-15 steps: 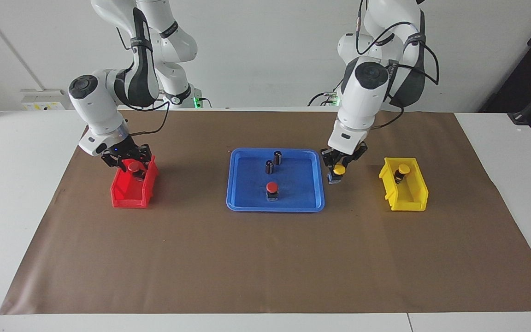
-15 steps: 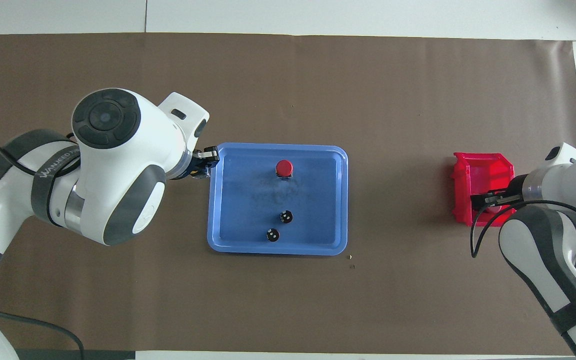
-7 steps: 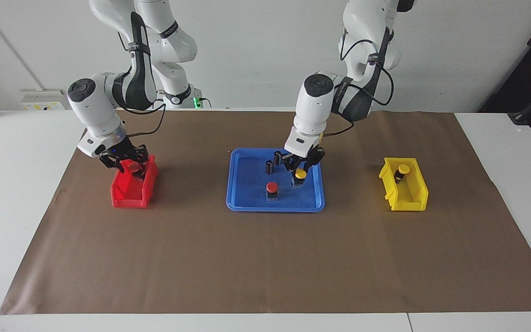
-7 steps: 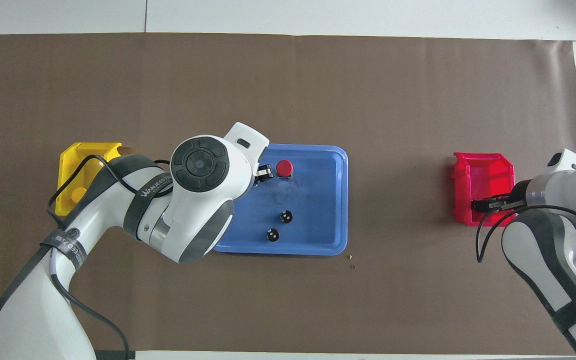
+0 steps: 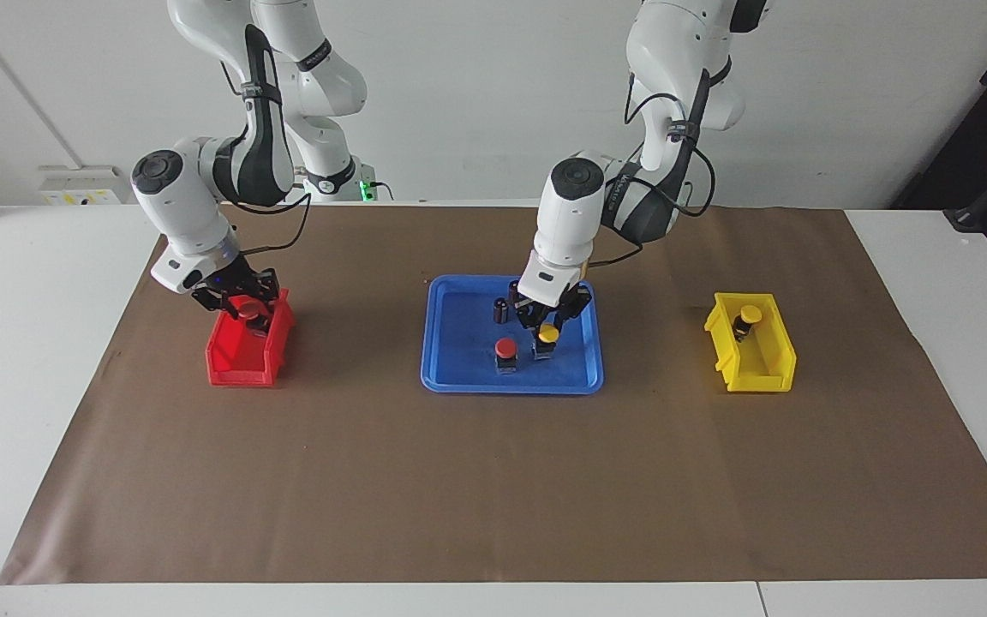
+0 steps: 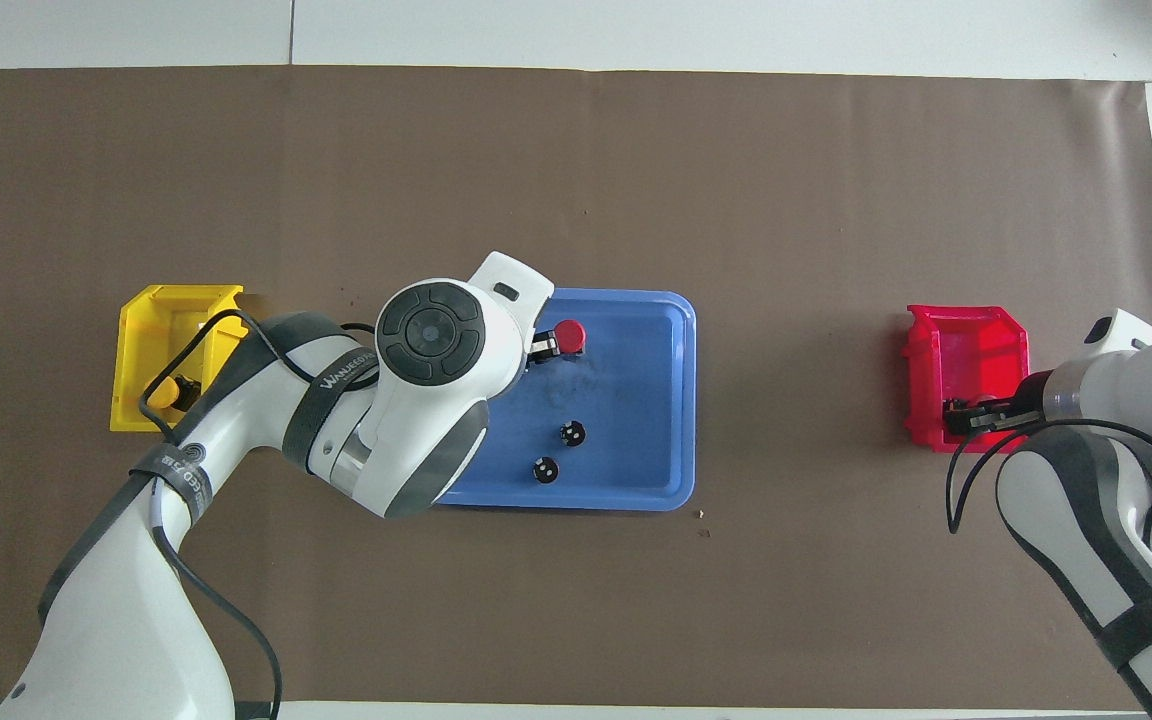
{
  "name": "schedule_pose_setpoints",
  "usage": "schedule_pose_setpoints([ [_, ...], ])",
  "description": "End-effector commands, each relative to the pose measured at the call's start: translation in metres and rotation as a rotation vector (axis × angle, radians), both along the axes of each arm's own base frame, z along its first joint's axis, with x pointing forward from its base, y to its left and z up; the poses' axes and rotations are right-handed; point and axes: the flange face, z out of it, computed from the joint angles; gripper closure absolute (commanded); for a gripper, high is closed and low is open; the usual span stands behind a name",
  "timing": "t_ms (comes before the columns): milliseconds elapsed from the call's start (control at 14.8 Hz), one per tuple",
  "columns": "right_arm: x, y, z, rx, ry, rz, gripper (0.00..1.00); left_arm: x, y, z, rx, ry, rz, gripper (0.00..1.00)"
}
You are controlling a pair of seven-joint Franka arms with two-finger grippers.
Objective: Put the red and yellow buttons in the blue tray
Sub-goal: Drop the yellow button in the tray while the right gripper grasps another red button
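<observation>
Facing view shows the left gripper (image 5: 548,328) down inside the blue tray (image 5: 451,351), its fingers clamped on a yellow button (image 5: 548,335) just beside the red button (image 5: 505,351) that stands on the tray floor, with two dark cylinders (image 5: 506,304) nearer to the robots. The right gripper (image 5: 241,302) is at the red bin (image 5: 241,360) around a second red button (image 5: 248,308), and I cannot tell whether it grips it. Another yellow button (image 5: 747,315) sits in the yellow bin (image 5: 759,360), toward the left arm's end of the table.

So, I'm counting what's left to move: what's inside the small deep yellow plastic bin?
One yellow-capped push-button on a black body lies inside the yellow bin, toward the robots' end. From overhead, the left arm and its cable cover part of the bin's floor, so that part is unseen.
</observation>
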Motion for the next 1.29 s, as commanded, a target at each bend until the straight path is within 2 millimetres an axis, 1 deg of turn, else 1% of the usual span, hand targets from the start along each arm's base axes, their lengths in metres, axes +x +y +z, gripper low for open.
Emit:
schedule_pose_setpoints([
  [0, -0.011, 0.0, 0.001, 0.012, -0.013, 0.012, 0.45, 0.003, -0.003, -0.004, -0.013, -0.008, 0.011, 0.74],
  [68, -0.012, 0.0, 0.0, 0.012, -0.009, 0.012, 0.52, 0.003, -0.002, -0.004, -0.013, -0.008, 0.011, 0.52],
  [136, -0.011, 0.001, 0.0, 0.011, -0.009, 0.017, 0.64, 0.003, -0.002, -0.005, -0.011, -0.005, 0.013, 0.37],
  [271, -0.005, 0.003, 0.005, 0.007, -0.012, 0.026, 0.78, -0.002, -0.006, -0.005, -0.004, 0.003, 0.007, 0.16],
  [339, 0.005, 0.003, 0.016, 0.004, -0.016, 0.029, 0.79, -0.004, -0.009, -0.004, 0.0, 0.006, 0.001, 0.06],
  [407, 0.019, 0.004, 0.029, 0.006, 0.008, 0.033, 0.79, -0.005, -0.007, -0.001, 0.01, 0.016, 0.0, 0.0],
  [475, 0.037, 0.007, 0.049, 0.008, 0.033, 0.039, 0.79, 0.0, 0.0, 0.012, 0.026, 0.03, 0.001, 0.0],
  [542, 0.055, 0.015, 0.07, 0.01, 0.063, 0.05, 0.78, 0.006, 0.012, 0.033, 0.045, 0.048, 0.0, 0.0],
  [610, 0.073, 0.028, 0.095, 0.008, 0.075, 0.055, 0.78, 0.017, 0.031, 0.056, 0.053, 0.058, -0.022, 0.0],
  [678, 0.09, 0.05, 0.117, 0.0, 0.086, 0.047, 0.77, 0.029, 0.061, 0.078, 0.059, 0.067, -0.051, 0.0],
  [746, 0.103, 0.081, 0.134, -0.008, 0.09, 0.035, 0.77, 0.039, 0.087, 0.092, 0.063, 0.077, -0.069, 0.0],
  [814, 0.111, 0.114, 0.145, -0.018, 0.084, 0.005, 0.77, 0.051, 0.119, 0.101, 0.067, 0.087, -0.092, 0.0],
  [881, 0.117, 0.148, 0.151, -0.025, 0.066, -0.033, 0.77, 0.062, 0.154, 0.108, 0.067, 0.095, -0.121, 0.0],
  [949, 0.119, 0.184, 0.15, -0.011, 0.024, -0.076, 0.77, 0.072, 0.198, 0.118, 0.066, 0.1, -0.155, 0.0],
  [1017, 0.117, 0.215, 0.144, 0.006, -0.027, -0.112, 0.78, 0.078, 0.239, 0.129, 0.064, 0.104, -0.186, 0.0],
  [1085, 0.114, 0.252, 0.133, 0.022, -0.047, -0.154, 0.78, 0.081, 0.278, 0.137, 0.061, 0.108, -0.221, 0.0],
  [1153, 0.109, 0.284, 0.124, 0.046, -0.052, -0.197, 0.78, 0.082, 0.32, 0.146, 0.057, 0.11, -0.254, 0.0],
  [1220, 0.102, 0.3, 0.115, 0.057, -0.059, -0.207, 0.78, 0.081, 0.361, 0.153, 0.051, 0.109, -0.287, 0.0],
])
